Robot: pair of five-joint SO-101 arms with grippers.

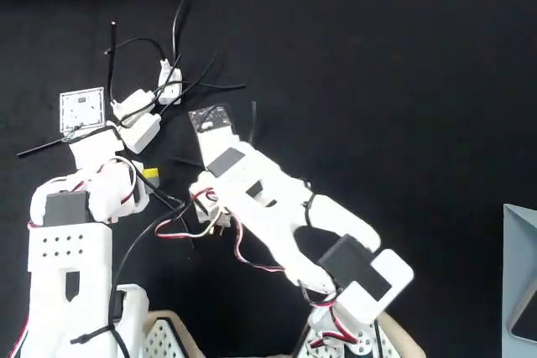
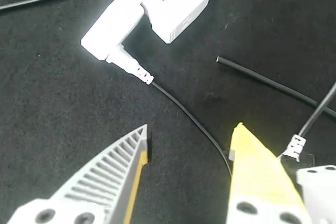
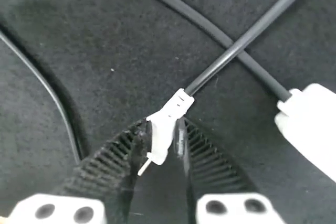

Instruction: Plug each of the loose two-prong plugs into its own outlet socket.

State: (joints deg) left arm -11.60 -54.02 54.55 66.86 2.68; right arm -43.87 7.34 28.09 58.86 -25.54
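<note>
My right gripper (image 3: 165, 145) is shut on a small white two-prong plug (image 3: 167, 121). One metal prong sticks out between the fingers, and the plug's black cable (image 3: 247, 38) runs away across the cloth. In the high view the right gripper (image 1: 210, 117) is at the table's middle left. My left gripper (image 2: 189, 145) is open with nothing between its grey finger and its yellow finger (image 2: 257, 171). Beyond it lie a white angled plug (image 2: 113, 27) with a thin black lead and a white block (image 2: 181, 6). In the high view the white pieces (image 1: 138, 121) lie just past the left gripper (image 1: 126, 153).
A white square plate (image 1: 82, 111) lies at the far left and another white plug (image 1: 168, 81) sits among tangled black cables (image 1: 201, 85). Another white body (image 3: 312, 124) lies close beside the right gripper. A grey bin (image 1: 520, 274) stands at the right edge.
</note>
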